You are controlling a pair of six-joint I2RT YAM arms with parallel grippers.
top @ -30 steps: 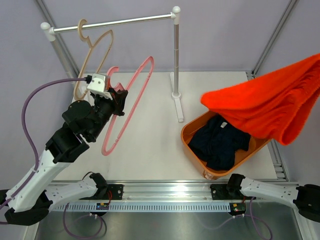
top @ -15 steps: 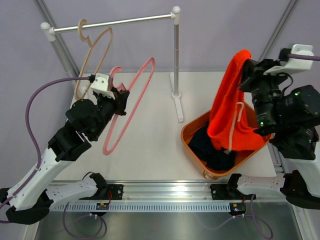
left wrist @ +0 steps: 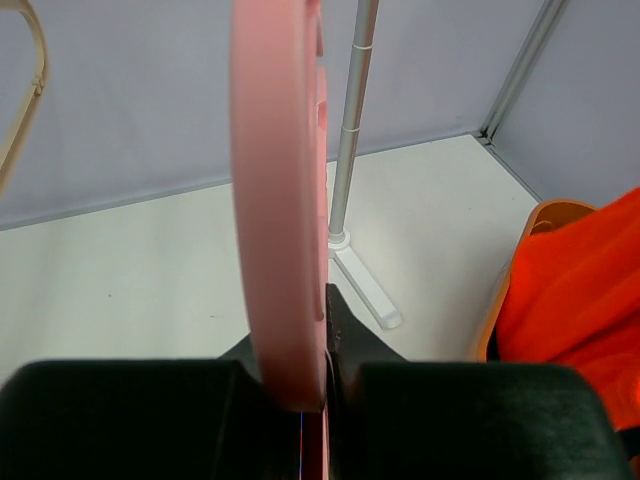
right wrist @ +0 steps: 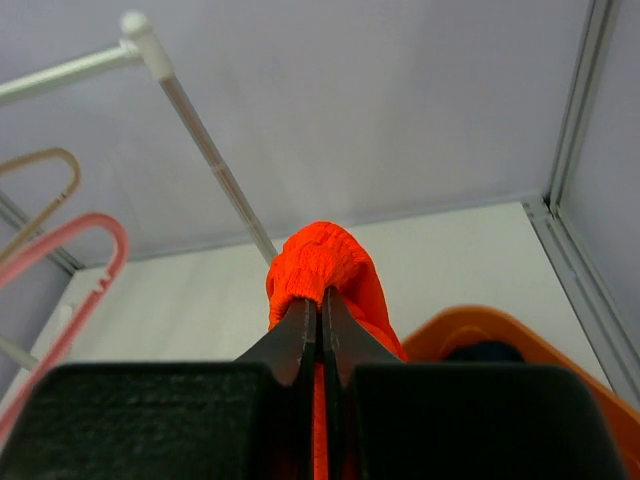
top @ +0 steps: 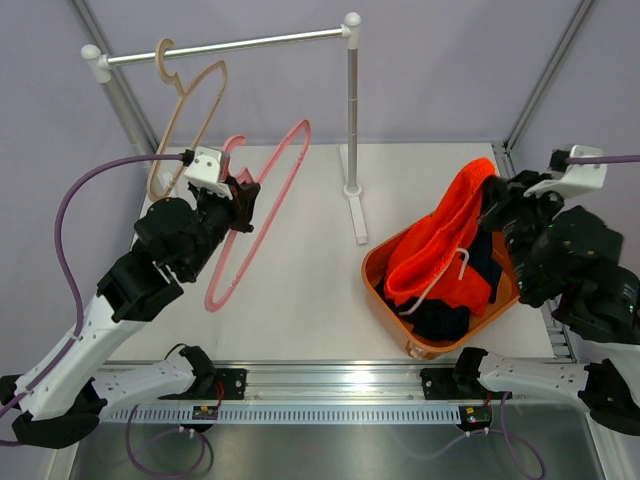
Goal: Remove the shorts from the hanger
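Note:
My right gripper [top: 493, 190] [right wrist: 320, 297] is shut on a bunched fold of the orange shorts [top: 440, 245] [right wrist: 318, 262]. They hang from it into the orange basket [top: 385, 290], their white drawstring [top: 447, 272] showing. The dark navy shorts [top: 440, 320] lie in that basket underneath. The left gripper [top: 243, 195] [left wrist: 322, 300] is shut on a bare pink hanger [top: 262, 205] [left wrist: 278, 200], held tilted above the table. A tan hanger [top: 190, 110] hangs empty on the rack's rod [top: 225, 45].
The clothes rack's upright [top: 352, 110] and foot [top: 356, 215] stand between the two arms, close to the basket's far left rim. Metal frame posts [top: 545, 75] rise at the back corners. A rail [top: 330, 385] runs along the near edge.
The right arm has swung the orange shorts down from high above into the basket, and the cloth now rests partly inside. The left arm and pink hanger barely moved.

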